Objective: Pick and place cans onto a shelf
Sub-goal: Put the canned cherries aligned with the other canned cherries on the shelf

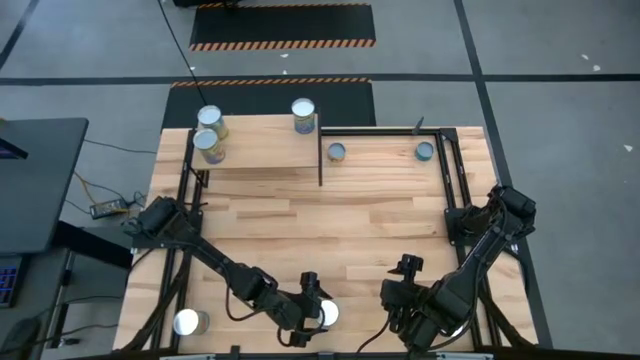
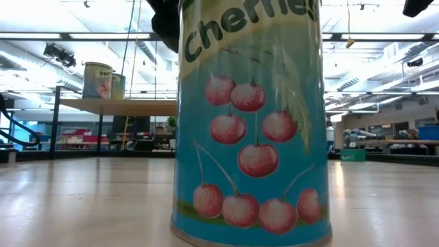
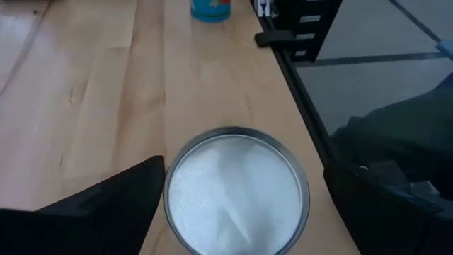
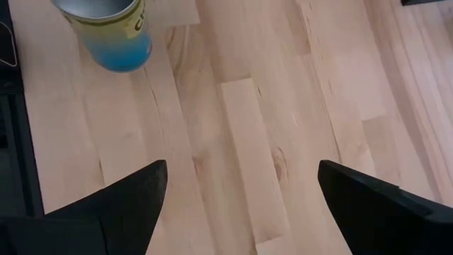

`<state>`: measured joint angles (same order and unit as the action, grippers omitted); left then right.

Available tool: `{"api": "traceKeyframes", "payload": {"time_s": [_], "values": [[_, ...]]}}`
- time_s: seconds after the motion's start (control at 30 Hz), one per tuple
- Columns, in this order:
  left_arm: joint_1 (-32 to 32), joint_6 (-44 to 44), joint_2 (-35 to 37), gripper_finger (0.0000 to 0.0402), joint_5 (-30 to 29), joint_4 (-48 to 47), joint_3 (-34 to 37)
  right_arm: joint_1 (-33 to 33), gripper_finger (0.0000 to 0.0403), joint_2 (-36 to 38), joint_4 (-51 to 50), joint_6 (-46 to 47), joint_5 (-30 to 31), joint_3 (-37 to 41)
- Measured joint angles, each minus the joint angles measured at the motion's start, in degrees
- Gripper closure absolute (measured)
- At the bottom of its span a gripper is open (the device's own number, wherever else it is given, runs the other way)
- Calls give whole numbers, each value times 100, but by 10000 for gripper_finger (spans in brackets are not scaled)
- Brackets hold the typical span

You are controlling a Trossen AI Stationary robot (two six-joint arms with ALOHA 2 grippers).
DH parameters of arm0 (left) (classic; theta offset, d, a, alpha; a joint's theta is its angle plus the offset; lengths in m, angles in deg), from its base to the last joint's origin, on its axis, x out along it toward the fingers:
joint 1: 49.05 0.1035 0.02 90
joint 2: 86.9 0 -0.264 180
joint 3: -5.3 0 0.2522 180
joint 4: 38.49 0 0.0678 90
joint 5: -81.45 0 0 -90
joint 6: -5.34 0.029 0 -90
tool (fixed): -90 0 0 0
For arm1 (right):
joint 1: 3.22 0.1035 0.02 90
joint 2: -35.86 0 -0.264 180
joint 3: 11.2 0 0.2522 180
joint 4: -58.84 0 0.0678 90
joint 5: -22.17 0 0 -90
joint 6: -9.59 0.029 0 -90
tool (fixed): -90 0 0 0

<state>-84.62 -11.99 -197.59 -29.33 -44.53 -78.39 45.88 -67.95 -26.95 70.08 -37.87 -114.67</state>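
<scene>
Straddling can (image 3: 237, 191) | left end effector (image 3: 241, 205) wide open, fingers either side, holding nothing

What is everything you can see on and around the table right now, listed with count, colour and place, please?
cans on the shelf: three, silver tops, yellowish labels; two at its left end, one at its far right corner.
cans on the tabletop beside the shelf: two, silver tops; at and.
cans at the table's near edge: three; one near the left corner, one near the right corner, partly hidden under the right arm, one at the middle, blue label with red cherries.
shelf: one, light wood on black legs, far left of the table.
table: one, butcher-block.
left gripper: open, fingers either side of the middle can.
right gripper: open, over bare tabletop.
</scene>
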Motion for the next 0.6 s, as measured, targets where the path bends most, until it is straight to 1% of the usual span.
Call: {"api": "traceKeyframes", "payload": {"time_s": [0.1,0.33,0.6], "values": [[4,-2,-24,7,23,15,0,0,28,0,-2,37,-2,0],[15,283,-502,7,112,480,6,0,28,0,-3,156,-3,0],[111,209,-520,11,110,671,4,0,28,0,-4,238,-4,0]]}}
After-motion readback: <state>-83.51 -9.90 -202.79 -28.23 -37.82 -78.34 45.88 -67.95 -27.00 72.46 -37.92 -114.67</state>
